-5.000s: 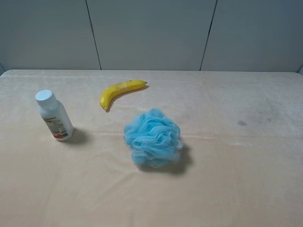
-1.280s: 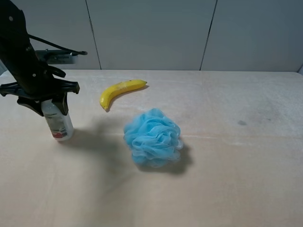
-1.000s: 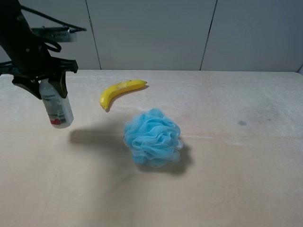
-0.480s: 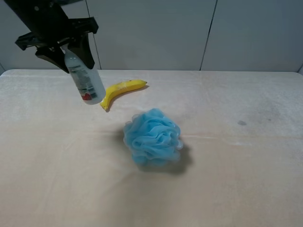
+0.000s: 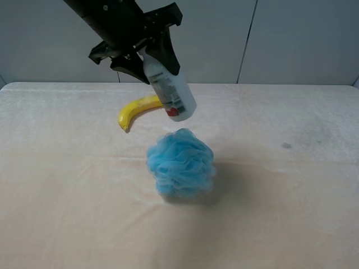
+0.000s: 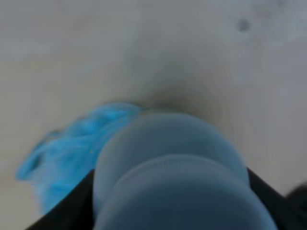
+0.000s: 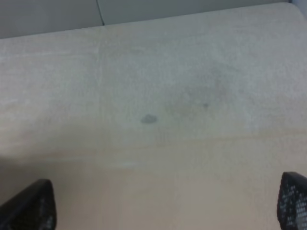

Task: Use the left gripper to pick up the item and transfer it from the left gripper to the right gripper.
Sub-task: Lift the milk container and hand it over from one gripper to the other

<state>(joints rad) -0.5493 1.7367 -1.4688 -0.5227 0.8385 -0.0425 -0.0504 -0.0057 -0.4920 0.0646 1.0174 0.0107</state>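
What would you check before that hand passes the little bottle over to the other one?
1. Bottle gripped by the left hand: ok, clamped at its cap end.
2. Bottle off the table: ok, it hangs tilted in the air.
3. Right hand open to receive: ok, fingertips wide apart.
4. Right hand near the bottle: not ok, absent from the high view.
5. Bottle body free to grab: ok, nothing surrounds it.

Robot test lab, likely. Plain grey panelled wall (image 5: 303,39), beige cloth-covered surface (image 5: 291,213). Black robot arm (image 5: 112,19) over it.
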